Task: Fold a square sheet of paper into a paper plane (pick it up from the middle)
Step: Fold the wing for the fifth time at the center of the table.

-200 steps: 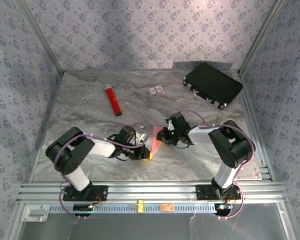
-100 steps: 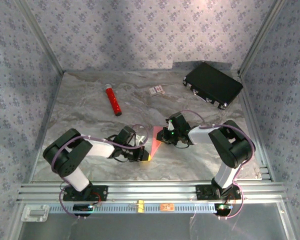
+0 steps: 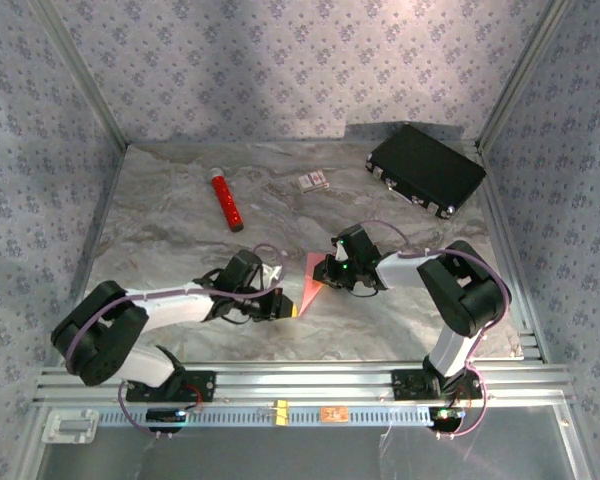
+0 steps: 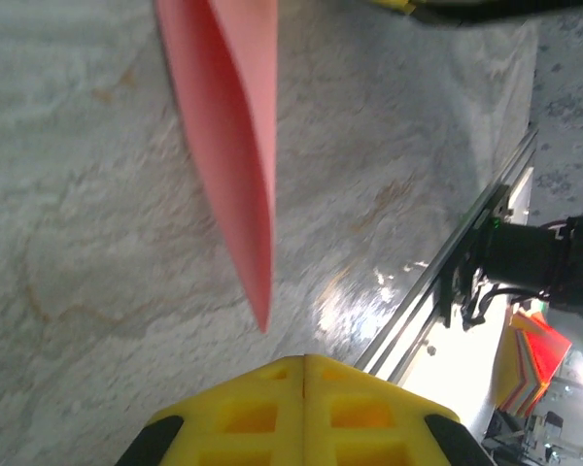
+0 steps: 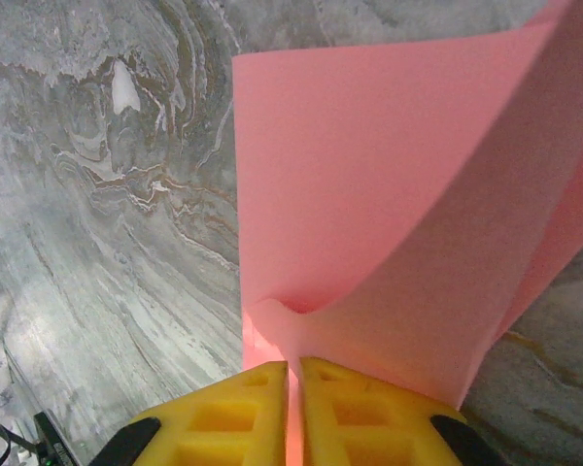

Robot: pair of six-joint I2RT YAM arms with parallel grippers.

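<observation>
Your right gripper (image 5: 293,374) is pinching the folded square sheet of paper (image 5: 369,194) near the middle of the table (image 3: 170,260); your left gripper (image 4: 304,364) is sitting closed and empty just short of its pointed tip

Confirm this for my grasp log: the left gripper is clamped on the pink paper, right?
Not quite. It is the right gripper that is clamped on the paper, as the right wrist view shows: the sheet runs in between its fingers. The left gripper is shut with the paper ahead of it, not in it.
</observation>
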